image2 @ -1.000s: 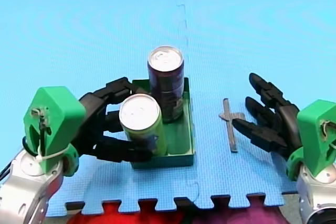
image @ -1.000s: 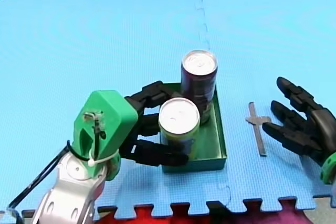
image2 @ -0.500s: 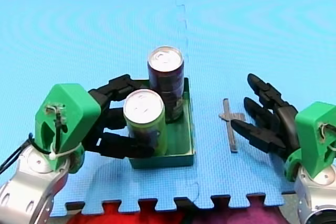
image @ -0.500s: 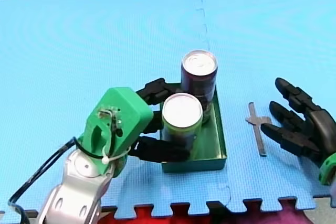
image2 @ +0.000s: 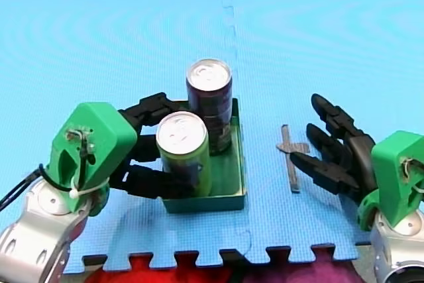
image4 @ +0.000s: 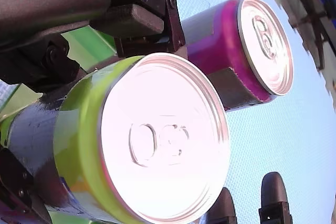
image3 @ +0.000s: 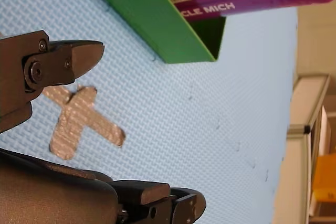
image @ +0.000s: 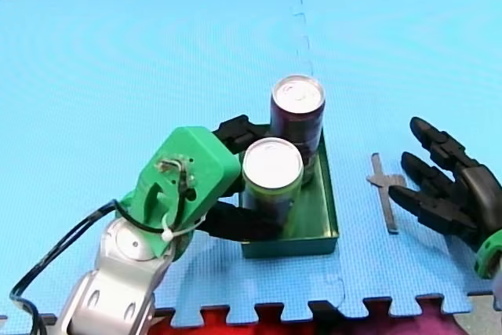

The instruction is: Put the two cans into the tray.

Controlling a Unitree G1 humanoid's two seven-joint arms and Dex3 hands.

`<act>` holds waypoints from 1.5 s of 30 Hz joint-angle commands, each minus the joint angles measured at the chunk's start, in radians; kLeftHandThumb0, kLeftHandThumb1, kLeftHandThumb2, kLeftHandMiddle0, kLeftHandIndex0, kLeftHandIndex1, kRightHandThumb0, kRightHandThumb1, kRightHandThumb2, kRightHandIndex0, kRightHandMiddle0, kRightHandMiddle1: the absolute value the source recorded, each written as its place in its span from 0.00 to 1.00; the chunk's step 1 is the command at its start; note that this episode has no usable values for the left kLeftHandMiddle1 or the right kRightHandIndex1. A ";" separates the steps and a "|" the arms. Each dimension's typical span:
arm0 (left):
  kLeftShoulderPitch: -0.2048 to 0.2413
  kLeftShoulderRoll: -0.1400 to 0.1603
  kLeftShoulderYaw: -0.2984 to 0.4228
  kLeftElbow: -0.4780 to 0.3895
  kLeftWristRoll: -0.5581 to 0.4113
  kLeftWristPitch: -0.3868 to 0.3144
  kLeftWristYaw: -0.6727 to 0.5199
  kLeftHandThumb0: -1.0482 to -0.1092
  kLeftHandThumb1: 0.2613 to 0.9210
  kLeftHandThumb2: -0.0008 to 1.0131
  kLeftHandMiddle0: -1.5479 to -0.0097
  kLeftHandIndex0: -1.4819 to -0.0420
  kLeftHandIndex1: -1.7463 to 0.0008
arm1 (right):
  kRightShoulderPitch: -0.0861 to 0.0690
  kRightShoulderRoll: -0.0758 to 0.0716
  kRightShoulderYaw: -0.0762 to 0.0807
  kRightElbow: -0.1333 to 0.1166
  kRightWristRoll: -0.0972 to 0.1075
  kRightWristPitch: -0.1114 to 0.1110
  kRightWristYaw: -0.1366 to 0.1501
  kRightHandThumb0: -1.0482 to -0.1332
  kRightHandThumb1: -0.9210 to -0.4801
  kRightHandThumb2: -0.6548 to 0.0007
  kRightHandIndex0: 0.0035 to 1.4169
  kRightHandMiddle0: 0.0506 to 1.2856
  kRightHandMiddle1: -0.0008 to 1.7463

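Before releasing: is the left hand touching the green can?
Touching. The second wrist view shows fingers of the left hand pressed against the green can. Right hand is right of the tray.

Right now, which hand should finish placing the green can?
Left. The left hand grips the green can at the tray's near end, beside the purple can. The right hand holds nothing, by the tape cross.

Our left hand, coming in from 7 o'clock, grips the green can; our right hand is at 4 o'clock, holding nothing.
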 commanded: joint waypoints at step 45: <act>0.055 0.010 0.038 -0.042 -0.011 -0.191 0.042 0.10 0.93 0.02 0.66 0.91 1.00 | -0.009 -0.005 0.001 0.005 -0.001 0.008 -0.006 0.00 0.00 0.79 0.17 0.12 0.00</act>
